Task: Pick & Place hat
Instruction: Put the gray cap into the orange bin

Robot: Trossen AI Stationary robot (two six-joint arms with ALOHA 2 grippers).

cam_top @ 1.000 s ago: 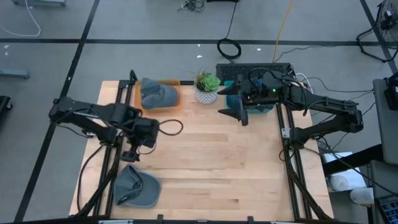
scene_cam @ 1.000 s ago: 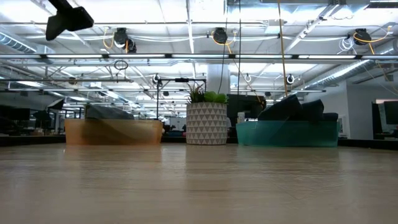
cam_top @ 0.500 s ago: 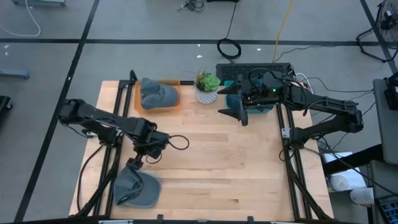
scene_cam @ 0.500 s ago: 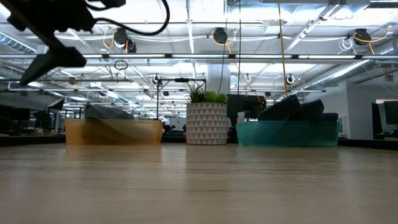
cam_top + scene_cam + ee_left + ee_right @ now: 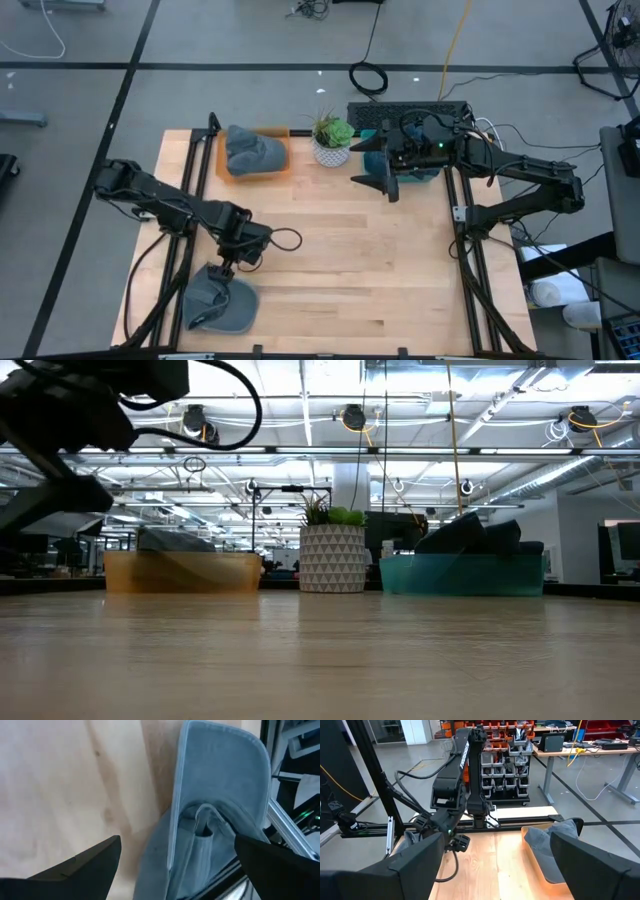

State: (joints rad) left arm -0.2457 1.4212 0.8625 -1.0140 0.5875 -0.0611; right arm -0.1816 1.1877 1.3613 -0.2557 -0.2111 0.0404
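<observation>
Orange tray (image 5: pixel 283 170), just beside the potted plant (image 5: pixel 331 141), holds one grey cap (image 5: pixel 250 151); the teal bin (image 5: pixel 425 173) on the plant's other side holds dark things. No writing is legible. Well apart from the plant, at the table's near corner, lies the grey hat (image 5: pixel 222 302). The left gripper (image 5: pixel 226 271) hangs spread wide just above its brim, gripping nothing. The right gripper (image 5: pixel 385 184), also wide and empty, waits near the teal bin.

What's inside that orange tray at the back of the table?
A grey hat lies bunched inside the orange tray, filling most of it. The hat covers the tray's floor, so anything beneath it cannot be seen.
</observation>
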